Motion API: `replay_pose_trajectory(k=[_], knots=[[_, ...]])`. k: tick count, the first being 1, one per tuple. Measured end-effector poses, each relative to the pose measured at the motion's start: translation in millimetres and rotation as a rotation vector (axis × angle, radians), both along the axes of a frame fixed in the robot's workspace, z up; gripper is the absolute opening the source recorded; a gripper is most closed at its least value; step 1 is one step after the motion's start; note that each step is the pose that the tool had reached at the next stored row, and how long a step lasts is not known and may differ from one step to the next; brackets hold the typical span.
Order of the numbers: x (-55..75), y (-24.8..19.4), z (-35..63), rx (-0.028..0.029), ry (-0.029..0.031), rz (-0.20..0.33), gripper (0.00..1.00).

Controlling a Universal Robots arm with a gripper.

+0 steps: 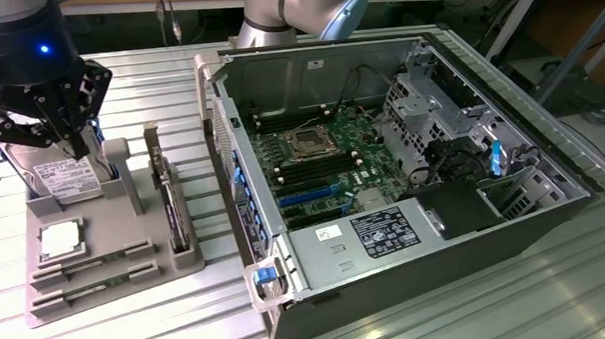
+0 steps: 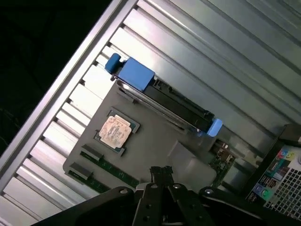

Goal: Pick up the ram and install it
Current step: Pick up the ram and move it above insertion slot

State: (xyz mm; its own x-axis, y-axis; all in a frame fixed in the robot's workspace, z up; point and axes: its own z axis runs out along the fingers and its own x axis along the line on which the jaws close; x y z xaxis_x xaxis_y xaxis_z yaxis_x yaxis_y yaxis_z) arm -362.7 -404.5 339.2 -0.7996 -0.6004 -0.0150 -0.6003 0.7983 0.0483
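Note:
Two ram sticks [image 1: 88,267] lie flat in slots at the front of a grey fixture [image 1: 130,297] on the exterior view's left; they are thin green boards. In the wrist view the ram [image 2: 104,166] runs along the fixture's edge, to the left of my fingers. My gripper [image 1: 73,144] hangs above the middle of the fixture, in front of the upright hard drive [image 1: 69,178], not far from the ram. Its fingertips [image 2: 161,175] are pressed together with nothing between them, so the gripper [image 2: 161,173] is shut and holds nothing.
The open computer case [image 1: 518,202] lies on the exterior view's right, with the motherboard [image 1: 324,164] exposed inside. On the fixture also sit a CPU [image 1: 60,238] and an upright expansion card [image 1: 171,203]. The ribbed metal table [image 1: 483,301] runs beneath it all.

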Motion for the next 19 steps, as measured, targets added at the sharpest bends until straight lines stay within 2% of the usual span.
replay_pose_trajectory(k=[1,4,10,12,14,15,19], knots=[[0.0,-1.7,-2.7,0.0001,0.0013,0.021,0.11],[0.0,-10.8,-11.2,0.0019,0.007,0.059,0.11],[0.0,-22.6,-20.3,0.0046,0.0141,0.09,0.11],[0.0,-29.8,-26.0,0.0064,0.018,0.11,0.11],[0.0,-39.7,-33.2,0.0087,0.0228,0.134,0.11],[0.0,-42.9,-35.6,0.0093,0.0236,0.146,0.11],[0.0,-49.0,-42.1,0.0098,0.0254,0.195,0.11]])
